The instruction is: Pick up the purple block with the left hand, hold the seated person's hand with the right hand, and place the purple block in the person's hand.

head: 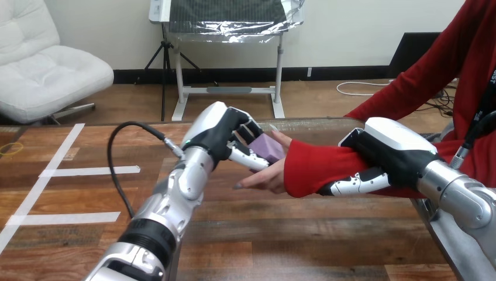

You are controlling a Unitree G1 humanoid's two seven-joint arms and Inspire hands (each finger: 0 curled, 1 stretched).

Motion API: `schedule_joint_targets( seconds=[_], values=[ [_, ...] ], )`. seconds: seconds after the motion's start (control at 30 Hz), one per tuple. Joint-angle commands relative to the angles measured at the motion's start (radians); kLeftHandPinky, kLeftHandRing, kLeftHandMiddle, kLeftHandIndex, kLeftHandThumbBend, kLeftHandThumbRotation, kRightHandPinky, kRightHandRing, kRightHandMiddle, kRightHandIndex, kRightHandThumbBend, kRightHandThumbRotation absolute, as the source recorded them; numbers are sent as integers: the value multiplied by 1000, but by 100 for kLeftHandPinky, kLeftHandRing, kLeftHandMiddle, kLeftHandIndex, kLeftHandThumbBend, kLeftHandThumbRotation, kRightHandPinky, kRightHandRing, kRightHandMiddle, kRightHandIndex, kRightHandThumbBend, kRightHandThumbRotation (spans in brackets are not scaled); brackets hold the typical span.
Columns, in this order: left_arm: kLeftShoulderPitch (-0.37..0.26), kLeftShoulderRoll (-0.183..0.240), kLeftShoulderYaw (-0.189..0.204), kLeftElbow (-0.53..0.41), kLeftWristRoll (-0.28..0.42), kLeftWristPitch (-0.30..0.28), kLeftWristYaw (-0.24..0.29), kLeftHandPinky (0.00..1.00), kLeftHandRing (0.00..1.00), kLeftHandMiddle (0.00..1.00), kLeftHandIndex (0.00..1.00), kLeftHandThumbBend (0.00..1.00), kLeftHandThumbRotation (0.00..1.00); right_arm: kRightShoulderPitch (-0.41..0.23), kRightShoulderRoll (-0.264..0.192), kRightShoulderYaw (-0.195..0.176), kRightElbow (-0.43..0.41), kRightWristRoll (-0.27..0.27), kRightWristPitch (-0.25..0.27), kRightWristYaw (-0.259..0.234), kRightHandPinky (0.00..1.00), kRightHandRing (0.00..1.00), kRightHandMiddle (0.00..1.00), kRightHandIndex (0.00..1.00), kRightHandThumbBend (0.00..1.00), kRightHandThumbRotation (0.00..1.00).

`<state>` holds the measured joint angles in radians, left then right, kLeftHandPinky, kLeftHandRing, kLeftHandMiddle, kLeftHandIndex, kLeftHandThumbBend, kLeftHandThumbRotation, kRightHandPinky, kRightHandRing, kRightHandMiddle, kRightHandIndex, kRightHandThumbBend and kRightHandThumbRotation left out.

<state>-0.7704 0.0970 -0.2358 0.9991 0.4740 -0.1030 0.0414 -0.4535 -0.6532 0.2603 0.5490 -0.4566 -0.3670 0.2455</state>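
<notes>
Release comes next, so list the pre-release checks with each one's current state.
1. Left robot hand has its fingers curled on the purple block: ok.
2. The person's hand lies open under the block: ok.
3. Block resting on the palm: cannot tell, the robot fingers hide the contact.
4. Right robot hand wrapped over the person's forearm, its thumb curled beneath: ok.
5. Block released into the person's hand: not ok, not yet done.
</notes>
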Motion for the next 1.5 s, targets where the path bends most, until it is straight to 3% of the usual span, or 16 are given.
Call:
schedule_joint_targets(
  seconds=[0.0,0.63,0.97,1.23,1.47],
  values=[
    [-119,-22,-8,-2,-14,-10,7,38,43,46,43,73,0,-85,41,-37,-77,39,-24,-14,22,25,29,29,75,53],
    [-151,-62,-16,10,-9,0,10,50,52,51,43,72,0,-90,60,-33,-87,43,-14,-4,23,26,31,30,74,51],
    [-164,-67,-15,11,-13,-2,6,51,52,51,43,72,0,-84,63,-33,-90,41,-7,-4,24,27,31,31,74,50],
    [-169,-64,-13,8,-16,-3,1,46,47,49,43,71,0,-78,63,-35,-84,46,-16,-8,23,26,30,30,73,49],
    [-171,-61,-13,5,-16,3,-3,48,49,50,43,71,0,-73,61,-36,-89,47,-9,-5,22,25,30,30,73,48]
  ],
)
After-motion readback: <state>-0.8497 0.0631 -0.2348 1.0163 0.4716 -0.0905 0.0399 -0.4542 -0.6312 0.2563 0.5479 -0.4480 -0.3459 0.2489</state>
